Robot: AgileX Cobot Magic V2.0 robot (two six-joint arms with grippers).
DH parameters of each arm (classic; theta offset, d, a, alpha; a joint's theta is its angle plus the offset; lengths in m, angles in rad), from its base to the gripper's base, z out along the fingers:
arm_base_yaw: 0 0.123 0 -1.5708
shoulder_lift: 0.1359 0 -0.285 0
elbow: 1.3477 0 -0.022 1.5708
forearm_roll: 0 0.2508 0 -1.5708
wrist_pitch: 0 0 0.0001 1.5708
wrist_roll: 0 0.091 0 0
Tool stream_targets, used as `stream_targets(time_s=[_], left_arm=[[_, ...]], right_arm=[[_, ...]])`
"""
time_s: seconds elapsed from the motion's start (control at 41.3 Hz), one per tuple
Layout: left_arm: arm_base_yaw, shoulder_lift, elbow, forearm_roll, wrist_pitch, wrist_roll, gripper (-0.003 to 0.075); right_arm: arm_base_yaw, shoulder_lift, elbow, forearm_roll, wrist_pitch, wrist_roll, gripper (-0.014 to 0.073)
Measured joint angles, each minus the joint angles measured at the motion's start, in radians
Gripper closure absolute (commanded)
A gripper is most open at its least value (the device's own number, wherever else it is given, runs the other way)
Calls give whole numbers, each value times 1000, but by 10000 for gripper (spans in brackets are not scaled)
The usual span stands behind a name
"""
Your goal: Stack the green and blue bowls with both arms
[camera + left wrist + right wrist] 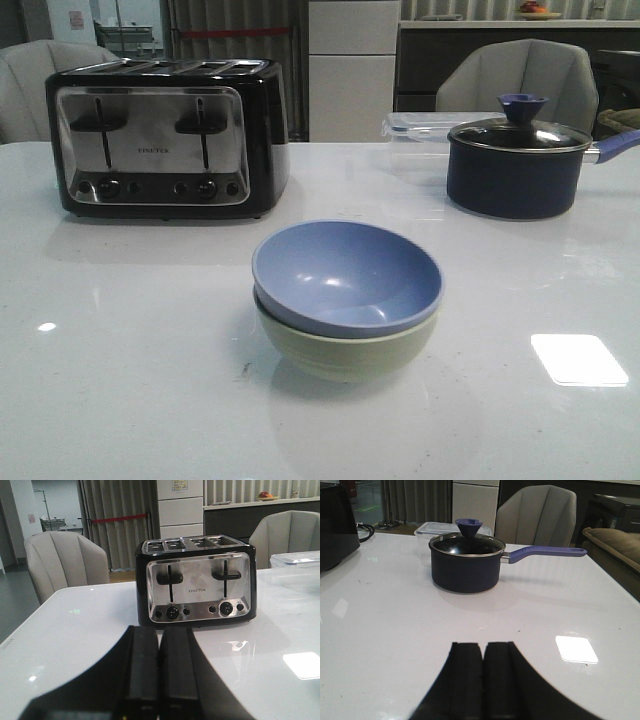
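Note:
The blue bowl (347, 275) sits nested inside the green bowl (345, 347) at the middle of the white table, a little tilted in it. Neither arm shows in the front view. My left gripper (159, 629) is shut and empty, low over the table and facing the toaster. My right gripper (483, 644) is shut and empty, low over the table and facing the saucepan. Neither wrist view shows the bowls.
A black-and-chrome toaster (165, 137) stands at the back left and also shows in the left wrist view (199, 580). A dark navy lidded saucepan (517, 163) stands at the back right, handle pointing right, with a clear plastic container (420, 135) behind it. Chairs stand beyond the table.

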Motion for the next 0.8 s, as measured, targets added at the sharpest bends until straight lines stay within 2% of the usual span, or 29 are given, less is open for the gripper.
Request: stream_targets(time_s=[0.533,0.799], left_arm=[[0,0,0,0,0,0,627],[0,0,0,0,0,0,627]], right_arm=[[35,-2,0,0,-59,4,538],[35,-2,0,-82,-141,98,538]])
